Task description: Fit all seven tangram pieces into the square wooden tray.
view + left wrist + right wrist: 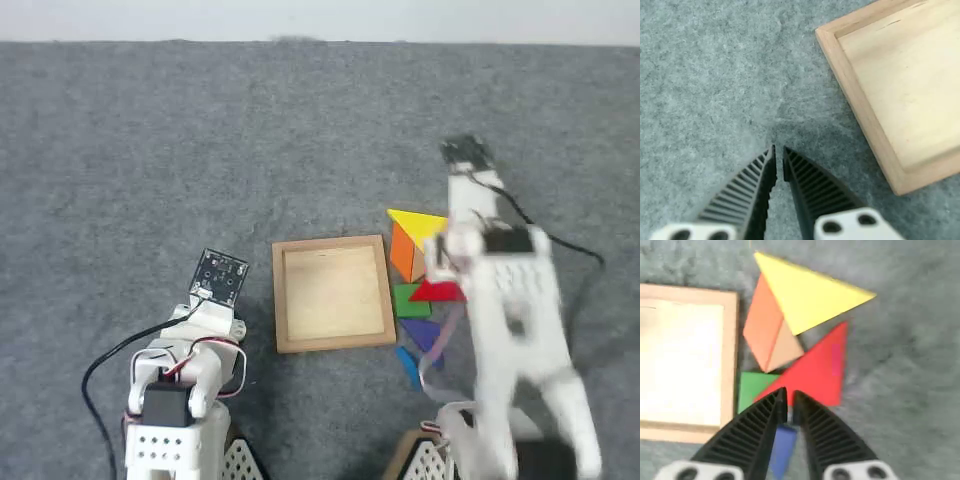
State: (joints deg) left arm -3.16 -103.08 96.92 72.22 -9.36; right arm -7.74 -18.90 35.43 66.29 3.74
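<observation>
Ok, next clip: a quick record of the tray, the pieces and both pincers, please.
tray: wooden tray, nothing in it
pieces: all outside, clustered on the mat beside the tray
colours: yellow triangle, orange piece, red triangle, green piece, purple piece, blue piece
left pincer: shut, over bare mat near a tray corner
right pincer: shut, over the red triangle's corner by the green piece

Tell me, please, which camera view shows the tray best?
The high view: it shows the whole tray from above, all four rims and the bare floor. The left wrist view shows two corners; the right wrist view shows one side, beside the green piece.
</observation>
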